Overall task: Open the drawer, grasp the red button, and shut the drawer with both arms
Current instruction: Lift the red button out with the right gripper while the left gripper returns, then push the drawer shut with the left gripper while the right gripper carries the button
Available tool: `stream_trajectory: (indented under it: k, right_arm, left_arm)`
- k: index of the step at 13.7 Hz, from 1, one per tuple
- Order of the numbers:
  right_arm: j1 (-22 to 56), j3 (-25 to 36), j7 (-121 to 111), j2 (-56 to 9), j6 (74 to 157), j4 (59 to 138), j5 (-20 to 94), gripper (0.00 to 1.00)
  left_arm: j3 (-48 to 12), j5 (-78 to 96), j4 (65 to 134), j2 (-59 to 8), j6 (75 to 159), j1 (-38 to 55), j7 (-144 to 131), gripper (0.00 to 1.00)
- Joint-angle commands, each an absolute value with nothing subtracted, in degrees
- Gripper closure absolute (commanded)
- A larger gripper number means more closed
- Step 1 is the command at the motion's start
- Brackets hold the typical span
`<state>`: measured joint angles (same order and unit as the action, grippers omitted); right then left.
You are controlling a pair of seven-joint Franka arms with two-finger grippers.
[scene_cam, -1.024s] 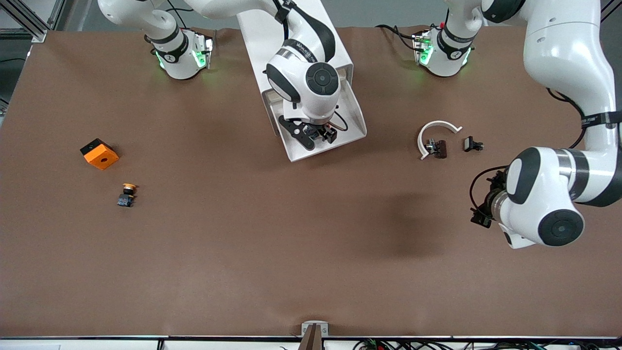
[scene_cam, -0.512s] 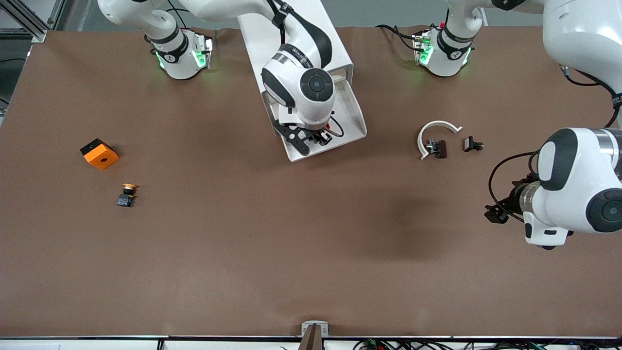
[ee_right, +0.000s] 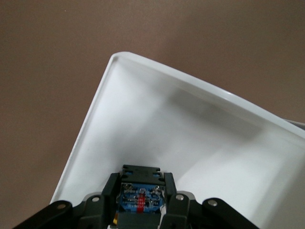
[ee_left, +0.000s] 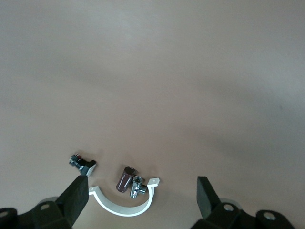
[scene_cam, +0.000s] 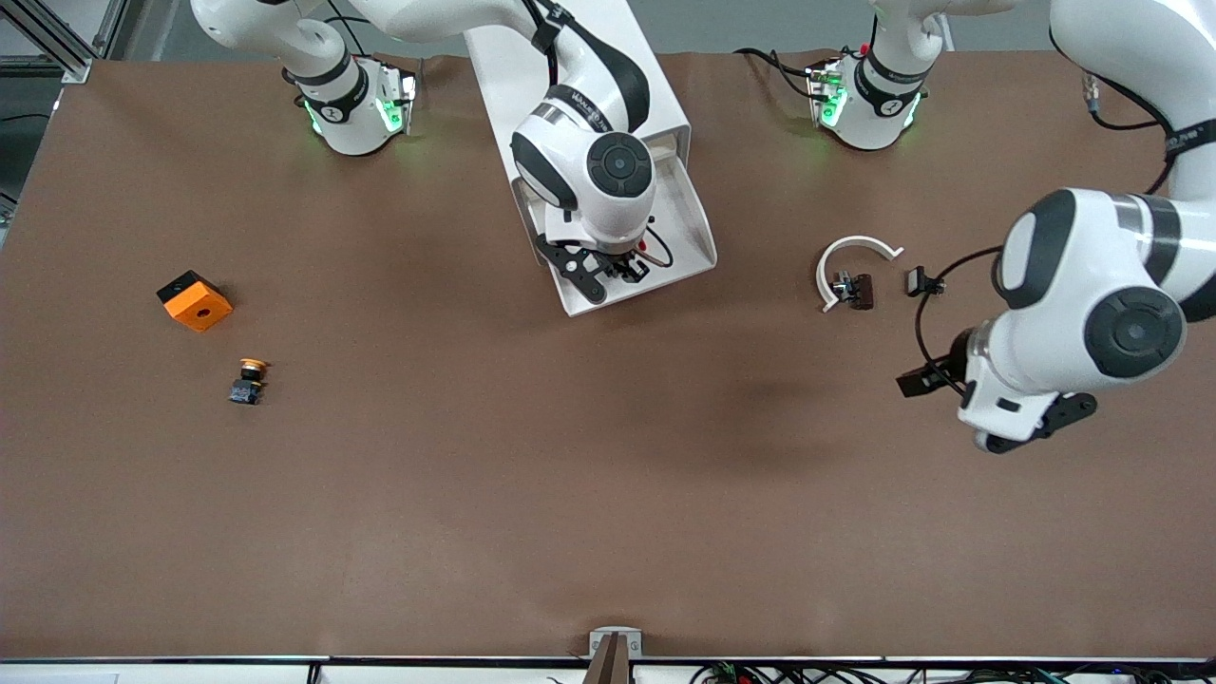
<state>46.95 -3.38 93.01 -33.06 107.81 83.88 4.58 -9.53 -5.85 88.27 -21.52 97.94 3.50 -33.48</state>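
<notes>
Two arms show in my front view. My right gripper [scene_cam: 622, 269] is down inside the open drawer [scene_cam: 698, 249], which sticks out of the white cabinet [scene_cam: 579, 57] toward the front camera. A speck of red sits at its fingertips there, but the wrist hides most of it. My left gripper [scene_cam: 926, 380] hangs over bare table [scene_cam: 475, 475] toward the left arm's end, nearer to the front camera than the white curved clamp [scene_cam: 850, 252], the small brown part [scene_cam: 860, 290] and the small black part [scene_cam: 920, 280]. Toward the right arm's end lie the orange cube [scene_cam: 195, 301] and, nearer to the camera, the yellow-capped button [scene_cam: 249, 378].

From the left wrist view, I see the left gripper [ee_left: 140, 198] with its fingers [ee_left: 74, 198] spread wide and nothing between them. The white curved clamp [ee_left: 125, 207], the small brown part [ee_left: 126, 179], a chrome fitting [ee_left: 137, 187] touching it, and the small black part [ee_left: 83, 163] lie on the table below.

From the right wrist view, the right gripper [ee_right: 140, 191] has its fingers [ee_right: 112, 191] clamped on the red button [ee_right: 139, 197]; its blue and black body shows between them. It is inside the white tray of the drawer [ee_right: 90, 129].
</notes>
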Motion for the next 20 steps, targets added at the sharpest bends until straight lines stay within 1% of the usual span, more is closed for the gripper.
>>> stream_trajectory:
  k: [1,3,4,6,7,10,13,14,15,17,18,20]
  right_arm:
    - [46.2,-3.7,92.9,-33.6,107.1,82.4,5.7,0.94]
    - [45.2,-3.8,93.0,-33.0,106.1,80.1,6.9,0.93]
    - [43.8,-3.7,92.7,-32.8,103.2,78.2,8.9,0.93]
    - [40.1,-3.8,88.5,-32.7,94.7,72.7,11.2,0.93]
    - [38.6,-3.8,84.2,-32.1,90.7,71.7,11.2,0.93]
    - [33.5,-3.3,68.8,-25.8,84.3,73.1,10.9,0.93]
    - [27.3,-3.1,54.9,-22.8,80.2,74.7,10.3,0.93]
    - [25.3,-3.0,49.5,-21.2,80.3,77.2,9.4,0.93]
    - [22.4,-3.1,43.7,-18.9,82.2,81.5,7.8,0.93]
    - [17.4,-3.0,32.1,-14.3,88.6,90.7,7.2,0.93]
    - [16.1,-3.0,29.1,-12.7,92.5,95.1,5.0,0.93]
    - [15.4,-3.0,27.6,-12.0,98.8,101.4,-1.6,0.93]
  left_arm:
    - [-12.1,-6.2,102.4,-13.0,105.9,3.1,-31.0,0.0]
    - [-16.2,-6.2,106.1,-12.0,109.3,3.1,-30.8,0.0]
    - [-17.7,-6.1,106.9,-12.2,110.5,3.1,-30.9,0.0]
    - [-19.7,-2.1,108.8,-12.6,114.6,3.5,-32.2,0.0]
    - [-20.6,-0.2,110.3,-12.7,117.3,3.8,-33.0,0.0]
    - [-24.5,0.1,114.9,-14.1,125.1,4.0,-37.7,0.0]
    - [-27.3,0.1,116.4,-17.3,132.2,5.4,-43.7,0.0]
    - [-27.3,0.1,116.3,-18.3,133.4,7.1,-46.4,0.0]
    - [-27.3,0.1,116.3,-19.0,133.8,8.6,-49.3,0.0]
    - [-27.4,0.1,117.2,-19.1,133.7,10.2,-51.2,0.0]
    - [-27.5,0.1,117.6,-19.1,133.6,11.2,-52.4,0.0]
    - [-27.6,0.1,118.3,-19.2,133.0,13.6,-56.1,0.0]
